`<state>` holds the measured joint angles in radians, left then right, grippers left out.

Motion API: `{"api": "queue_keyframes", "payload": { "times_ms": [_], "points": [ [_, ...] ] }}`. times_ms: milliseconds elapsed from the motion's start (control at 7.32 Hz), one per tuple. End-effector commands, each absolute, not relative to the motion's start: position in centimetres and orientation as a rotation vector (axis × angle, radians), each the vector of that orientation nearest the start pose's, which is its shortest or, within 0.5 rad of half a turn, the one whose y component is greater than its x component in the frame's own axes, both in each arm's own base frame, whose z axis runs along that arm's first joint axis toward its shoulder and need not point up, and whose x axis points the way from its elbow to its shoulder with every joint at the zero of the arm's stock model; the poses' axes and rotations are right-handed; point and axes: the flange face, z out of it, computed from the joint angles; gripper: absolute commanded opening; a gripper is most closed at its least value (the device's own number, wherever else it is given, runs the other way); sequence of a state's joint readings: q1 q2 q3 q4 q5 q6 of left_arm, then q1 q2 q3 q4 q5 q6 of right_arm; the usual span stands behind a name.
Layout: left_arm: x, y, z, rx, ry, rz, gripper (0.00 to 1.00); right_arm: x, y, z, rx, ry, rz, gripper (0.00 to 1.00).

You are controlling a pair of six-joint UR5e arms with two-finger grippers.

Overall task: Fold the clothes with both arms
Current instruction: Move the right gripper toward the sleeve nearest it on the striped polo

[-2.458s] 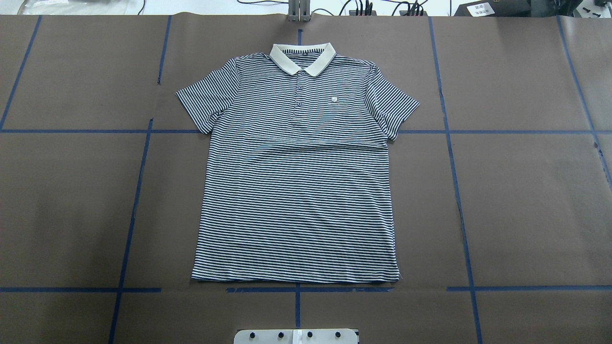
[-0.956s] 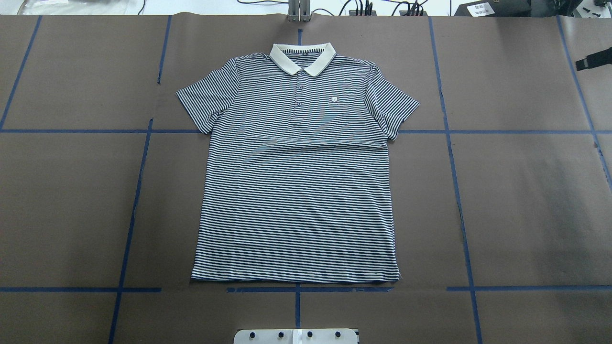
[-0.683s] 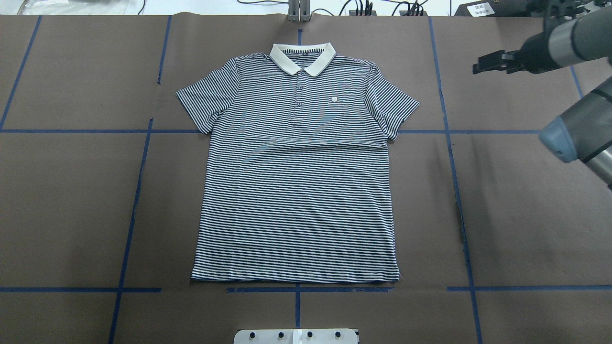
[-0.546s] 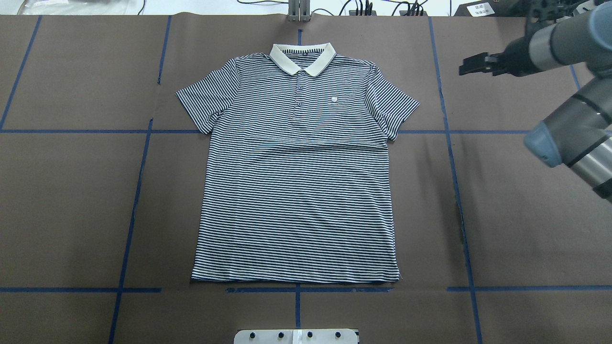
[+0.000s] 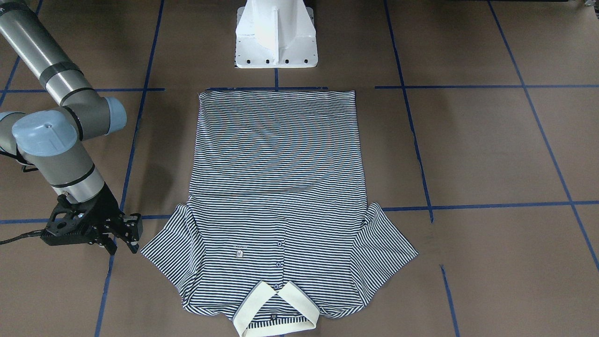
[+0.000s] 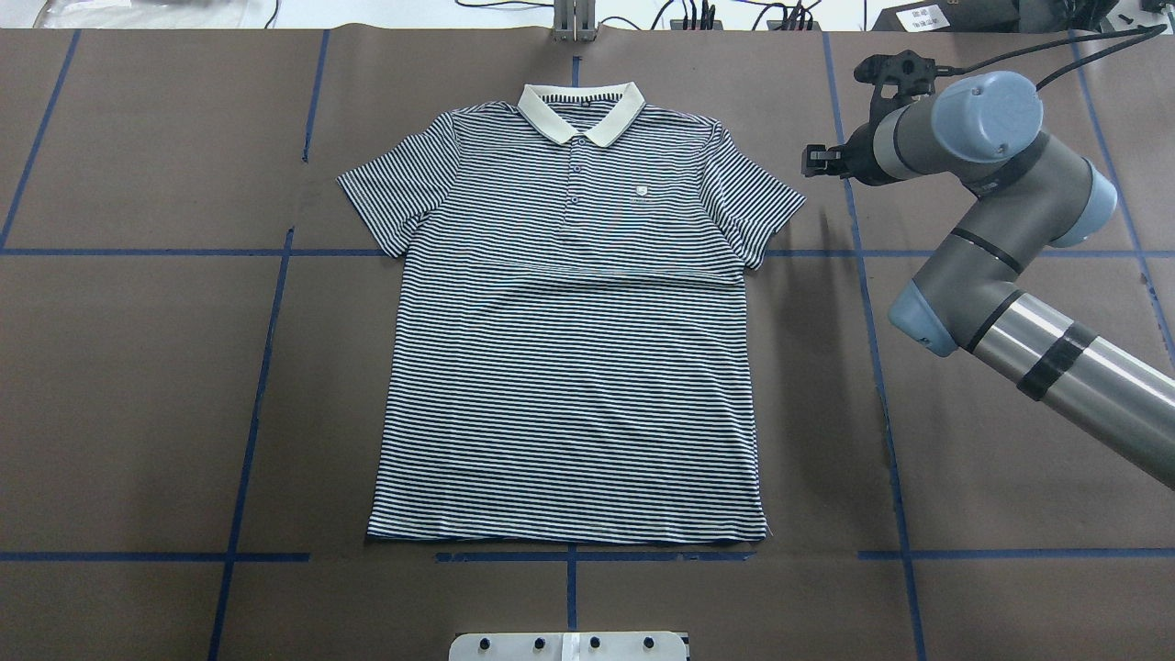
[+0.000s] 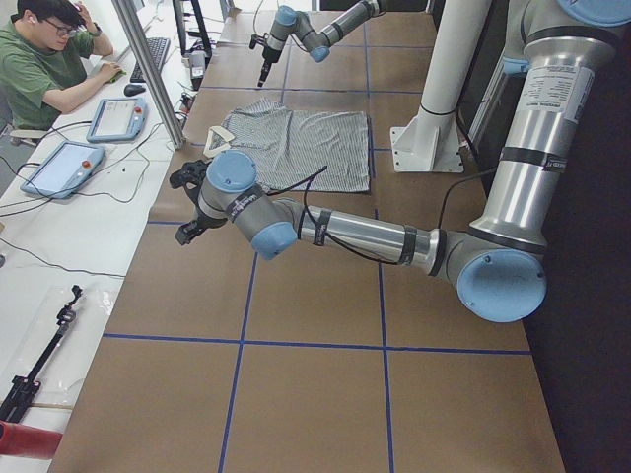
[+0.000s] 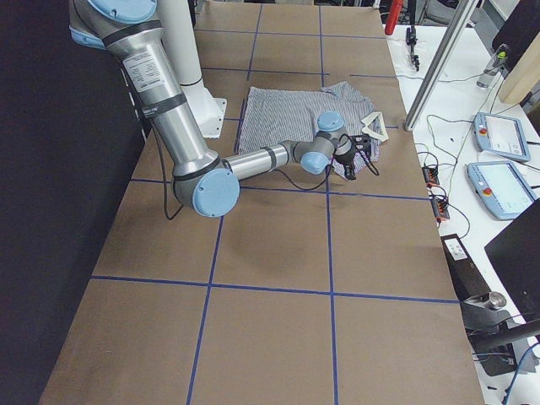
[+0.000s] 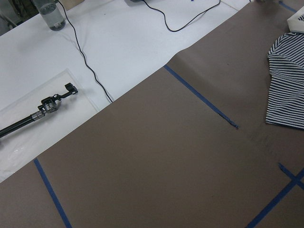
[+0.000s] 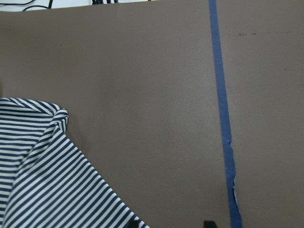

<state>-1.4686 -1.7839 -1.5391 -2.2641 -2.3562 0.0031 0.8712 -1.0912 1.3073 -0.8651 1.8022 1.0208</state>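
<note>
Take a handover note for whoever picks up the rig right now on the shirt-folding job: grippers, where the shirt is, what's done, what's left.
Right gripper: jaws open and empty, close beside the polo shirt at its sleeve on the robot's right, not gripping it.
Left gripper: over bare table to the left of the shirt. Cannot tell whether it is open or shut.
Shirt: flat, front up, collar away from the robot, both sleeves spread.
Done: no fold made.
Left: every fold, probably starting at the sleeves.
</note>
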Motion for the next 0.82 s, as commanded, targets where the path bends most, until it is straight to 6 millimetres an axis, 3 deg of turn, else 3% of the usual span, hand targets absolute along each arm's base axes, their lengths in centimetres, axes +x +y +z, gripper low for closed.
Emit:
{"api": "queue_keyframes", "payload": {
  "times_ms": [0, 410, 683],
  "points": [
    [-0.2, -59.7, 47.6, 0.794, 0.776, 0.439, 1.0, -40.8, -61.6, 43.5, 0.453, -0.802, 0.176, 0.51],
    [-0.1, -59.7, 47.7, 0.793, 0.777, 0.44, 1.0, -41.8, -60.8, 44.0, 0.457, -0.788, 0.16, 0.41],
    [0.0, -59.7, 47.8, 0.788, 0.778, 0.44, 1.0, -41.9, -60.6, 44.3, 0.454, -0.783, 0.152, 0.4]
  ]
}}
